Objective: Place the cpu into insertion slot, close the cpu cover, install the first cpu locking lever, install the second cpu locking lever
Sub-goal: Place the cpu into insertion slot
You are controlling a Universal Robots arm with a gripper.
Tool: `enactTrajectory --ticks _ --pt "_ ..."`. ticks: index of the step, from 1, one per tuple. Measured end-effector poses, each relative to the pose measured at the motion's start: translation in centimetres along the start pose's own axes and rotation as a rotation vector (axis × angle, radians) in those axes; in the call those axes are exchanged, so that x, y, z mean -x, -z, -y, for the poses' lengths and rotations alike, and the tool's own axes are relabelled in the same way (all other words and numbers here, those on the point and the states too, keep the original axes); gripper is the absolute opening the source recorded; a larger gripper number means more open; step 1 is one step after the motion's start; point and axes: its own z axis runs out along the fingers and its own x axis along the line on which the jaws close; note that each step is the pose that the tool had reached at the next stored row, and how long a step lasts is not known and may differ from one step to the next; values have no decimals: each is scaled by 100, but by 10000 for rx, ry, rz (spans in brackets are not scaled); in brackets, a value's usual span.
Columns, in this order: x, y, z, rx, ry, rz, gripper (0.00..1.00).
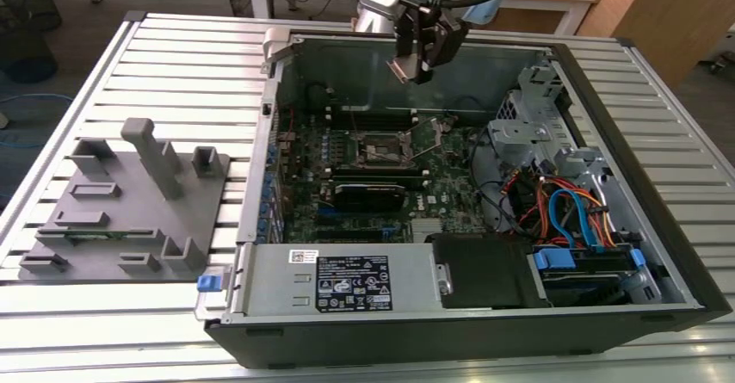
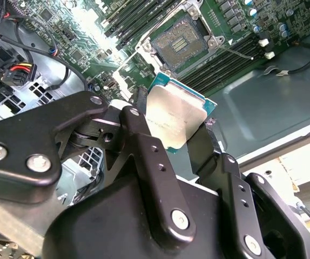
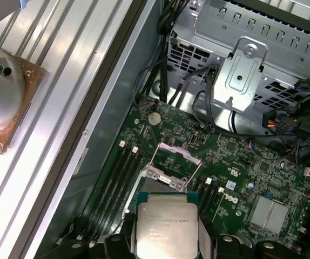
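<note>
My gripper hangs above the back of the open computer case, shut on the cpu, a flat square chip with a dull silver top. Both wrist views show the black fingers clamping two opposite edges of the cpu. Below it on the green board lies the insertion slot, its dark contact field bare and uncovered. The cpu cover stands swung up at one edge of the slot. A thin wire locking lever sticks out beside the slot.
Long black memory slots flank the socket. A black module sits in front of it, with a silver drive cage and coloured cables to the exterior view's right. A grey fixture block rests on the slatted table.
</note>
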Motion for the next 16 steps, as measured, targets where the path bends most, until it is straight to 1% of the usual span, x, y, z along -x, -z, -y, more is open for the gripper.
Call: enactTrajectory --ticks 7,16 --pt "0 -1 0 4 -251 22 54" --pt "-1 -2 2 5 -311 27 54"
